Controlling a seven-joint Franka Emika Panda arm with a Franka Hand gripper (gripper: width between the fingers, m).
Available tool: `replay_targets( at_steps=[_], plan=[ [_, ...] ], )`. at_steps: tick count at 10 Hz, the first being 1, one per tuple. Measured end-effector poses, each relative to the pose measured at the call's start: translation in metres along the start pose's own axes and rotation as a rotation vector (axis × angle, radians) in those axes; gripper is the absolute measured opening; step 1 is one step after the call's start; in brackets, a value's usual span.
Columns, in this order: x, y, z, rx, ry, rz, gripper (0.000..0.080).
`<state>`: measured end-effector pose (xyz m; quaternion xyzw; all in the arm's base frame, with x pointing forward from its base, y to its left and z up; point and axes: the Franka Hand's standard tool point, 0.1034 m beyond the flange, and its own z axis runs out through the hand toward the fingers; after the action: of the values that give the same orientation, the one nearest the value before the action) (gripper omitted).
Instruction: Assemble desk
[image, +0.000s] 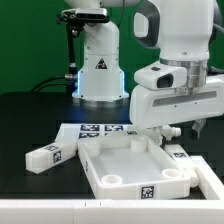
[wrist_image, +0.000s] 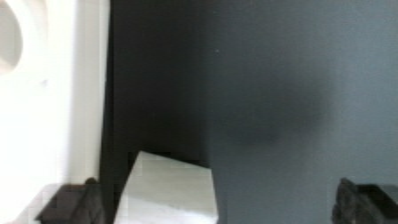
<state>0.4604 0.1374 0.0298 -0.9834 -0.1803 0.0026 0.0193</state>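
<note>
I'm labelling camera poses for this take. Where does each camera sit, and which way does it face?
Exterior view: off the arm, looking across the desk top toward the robot base; the arm and open gripper show.
Wrist view: on the wrist, facing down at the black table; only the fingertips show.
Shared: the gripper and the table.

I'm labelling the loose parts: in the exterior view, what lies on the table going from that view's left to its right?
leg block → desk top → white part at the right edge, too cropped to name.
</note>
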Motion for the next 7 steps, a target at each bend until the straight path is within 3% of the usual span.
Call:
replay_targets(
  at_steps=[7],
  plan=[
    [0.009,-0.019,0.002,0.001,0.03,-0.024,0.065]
  ],
)
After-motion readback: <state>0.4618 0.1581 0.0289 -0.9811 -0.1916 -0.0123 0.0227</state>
